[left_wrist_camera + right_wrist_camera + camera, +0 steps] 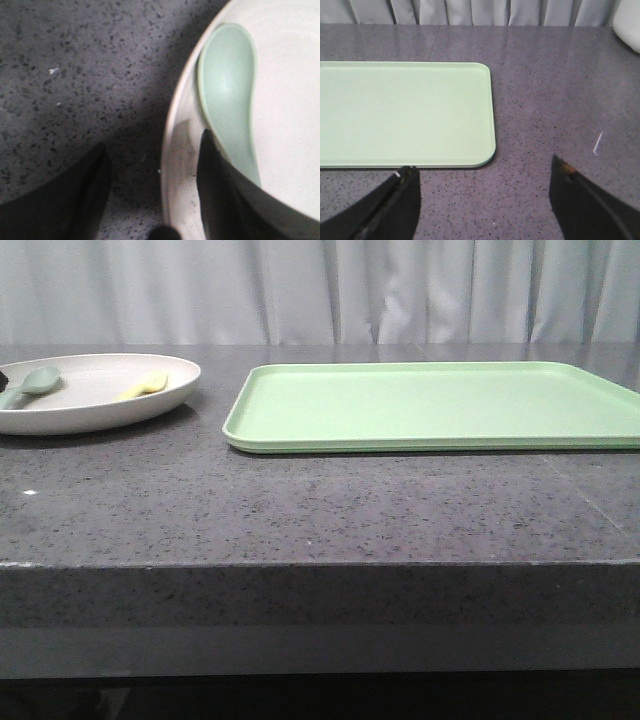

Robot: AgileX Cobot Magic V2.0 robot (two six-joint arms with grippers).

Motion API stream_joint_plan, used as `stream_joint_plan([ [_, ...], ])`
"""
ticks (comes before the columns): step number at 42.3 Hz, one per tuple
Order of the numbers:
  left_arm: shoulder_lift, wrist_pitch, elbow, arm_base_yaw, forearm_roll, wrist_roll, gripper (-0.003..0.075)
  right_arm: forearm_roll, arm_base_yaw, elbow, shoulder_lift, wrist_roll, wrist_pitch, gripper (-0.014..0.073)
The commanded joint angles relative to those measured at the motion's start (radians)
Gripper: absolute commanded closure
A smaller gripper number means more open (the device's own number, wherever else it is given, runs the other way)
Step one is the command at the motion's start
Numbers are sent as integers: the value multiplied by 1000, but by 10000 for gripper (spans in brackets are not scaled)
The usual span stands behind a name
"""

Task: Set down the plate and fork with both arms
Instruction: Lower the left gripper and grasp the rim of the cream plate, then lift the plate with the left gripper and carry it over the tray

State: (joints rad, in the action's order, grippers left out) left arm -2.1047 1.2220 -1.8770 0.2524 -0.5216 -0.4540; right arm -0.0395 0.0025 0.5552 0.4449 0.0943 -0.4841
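The off-white plate (120, 412) sits at the far left of the table. The pale-yellow fork (143, 386) lies in it beside a grey-green spoon (35, 383). My left gripper (154, 141) is open and straddles the plate's rim (175, 125). One finger is outside on the table and the other is inside, over the spoon's handle (227, 80). The fork is outside the left wrist view. My right gripper (482, 164) is open with nothing between its fingers, above bare table near a corner of the tray. Neither gripper shows clearly in the front view.
A flat light-green tray (430, 405) lies at the centre right of the dark speckled table (300, 510), and shows in the right wrist view too (405, 110). A white object (627, 25) sits at the edge of that view. A grey curtain hangs behind.
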Motion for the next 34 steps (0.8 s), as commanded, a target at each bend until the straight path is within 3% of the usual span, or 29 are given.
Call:
stream_joint_plan([
  [1,54,33,-31,-15,-45,14,438,-15,2,35,14,-6,79,33],
  [11,54,48,-31,-15,-45,14,630,-15,2,35,14,-6,79,33],
  [18,54,46,-31,-15,-49,14,713,-15,2,35,14,-6,79,33],
  [34,73,49,-31,-13,-94,51,738,-15,2,35,14,-6,79,33],
])
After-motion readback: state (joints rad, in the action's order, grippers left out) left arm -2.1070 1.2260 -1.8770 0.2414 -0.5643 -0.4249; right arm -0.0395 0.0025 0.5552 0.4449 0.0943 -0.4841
